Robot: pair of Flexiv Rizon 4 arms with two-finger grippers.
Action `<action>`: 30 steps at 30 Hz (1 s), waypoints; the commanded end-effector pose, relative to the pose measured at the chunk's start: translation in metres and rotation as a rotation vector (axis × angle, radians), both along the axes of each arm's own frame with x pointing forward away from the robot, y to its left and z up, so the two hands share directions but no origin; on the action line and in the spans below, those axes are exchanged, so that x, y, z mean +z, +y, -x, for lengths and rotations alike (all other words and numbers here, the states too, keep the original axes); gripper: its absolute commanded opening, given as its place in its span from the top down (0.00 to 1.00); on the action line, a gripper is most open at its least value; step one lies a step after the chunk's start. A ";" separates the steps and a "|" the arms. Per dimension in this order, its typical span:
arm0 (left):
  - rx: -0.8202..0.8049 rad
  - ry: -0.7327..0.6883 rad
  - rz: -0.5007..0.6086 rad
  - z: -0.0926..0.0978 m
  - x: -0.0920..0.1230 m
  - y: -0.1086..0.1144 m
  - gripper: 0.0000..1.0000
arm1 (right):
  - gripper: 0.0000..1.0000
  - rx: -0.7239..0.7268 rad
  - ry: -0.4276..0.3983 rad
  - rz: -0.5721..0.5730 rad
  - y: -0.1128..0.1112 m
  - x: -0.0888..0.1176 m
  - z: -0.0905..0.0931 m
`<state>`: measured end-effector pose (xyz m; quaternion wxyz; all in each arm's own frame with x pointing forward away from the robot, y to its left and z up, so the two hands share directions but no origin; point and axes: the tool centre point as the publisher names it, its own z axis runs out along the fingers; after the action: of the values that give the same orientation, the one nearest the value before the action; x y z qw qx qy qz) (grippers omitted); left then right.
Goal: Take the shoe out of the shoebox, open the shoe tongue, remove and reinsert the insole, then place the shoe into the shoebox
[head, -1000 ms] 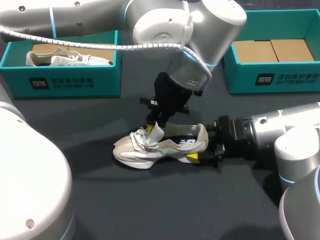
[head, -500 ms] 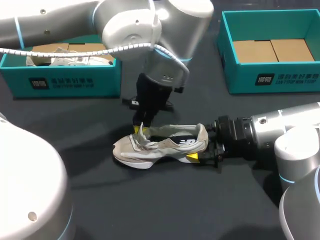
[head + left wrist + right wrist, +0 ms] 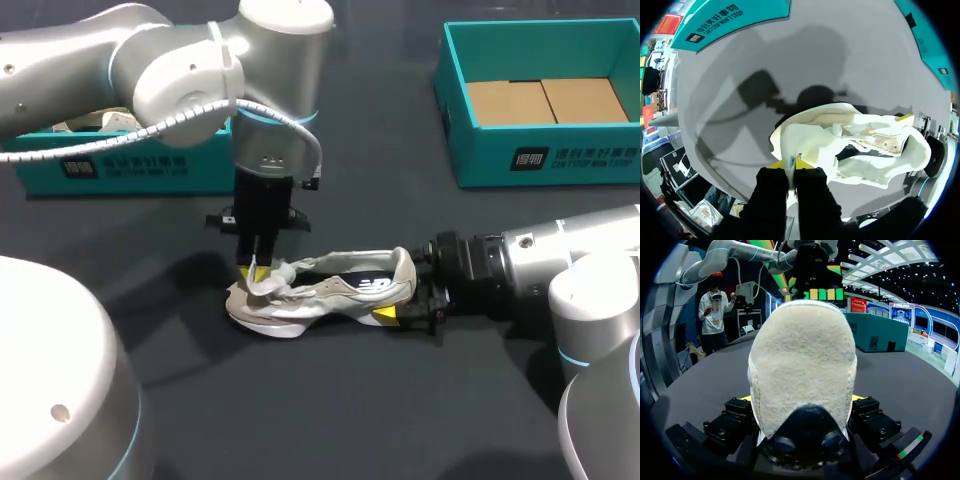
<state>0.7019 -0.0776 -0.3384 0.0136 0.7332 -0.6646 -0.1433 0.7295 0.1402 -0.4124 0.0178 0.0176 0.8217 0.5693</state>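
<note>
Shifted leftward toward the toe since earlier: left gripper [image 3: 254, 266], yellow tips pinching the pale tongue [image 3: 789, 144] of the cream-and-white low sneaker [image 3: 335, 292]. Rests sole-down on dark grey tabletop [image 3: 330, 400], heel clamped by right gripper [image 3: 403, 302].

Shoe [image 3: 335, 292] flanked: L pincer [image 3: 253, 270] toe, R pincer [image 3: 398, 306] heel.

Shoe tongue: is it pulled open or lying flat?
Open: the left claw pinches the tongue, holding it toward the toe of the shoe.
</note>
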 end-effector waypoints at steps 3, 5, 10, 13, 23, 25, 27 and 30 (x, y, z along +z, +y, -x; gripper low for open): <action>0.006 0.011 0.019 0.003 -0.009 0.006 1.00 | 1.00 -0.002 0.000 0.005 0.000 0.000 0.001; 0.001 0.021 0.004 0.003 -0.011 0.008 1.00 | 1.00 -0.002 0.000 0.005 0.000 0.000 0.001; 0.000 0.027 -0.031 0.004 -0.016 0.013 0.91 | 1.00 -0.002 0.000 0.005 0.000 0.000 0.001; 0.002 0.021 -0.045 0.004 -0.015 0.017 0.86 | 1.00 -0.002 0.000 0.005 0.000 0.000 0.001; 0.011 0.011 -0.075 0.007 -0.007 0.036 0.67 | 1.00 -0.002 0.000 0.005 0.000 0.000 0.001; 0.007 0.014 -0.087 0.009 -0.004 0.041 0.64 | 1.00 -0.002 0.000 0.005 0.000 0.000 0.001; 0.005 0.010 -0.107 0.010 -0.002 0.045 0.60 | 1.00 -0.002 0.000 0.005 0.000 0.000 0.001; 0.007 0.007 -0.118 0.011 0.001 0.050 0.58 | 1.00 -0.002 0.000 0.005 0.000 0.000 0.001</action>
<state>0.6940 -0.0319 -0.3432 -0.0258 0.7341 -0.6514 -0.1898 0.7293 0.1402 -0.4127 0.0179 0.0177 0.8219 0.5690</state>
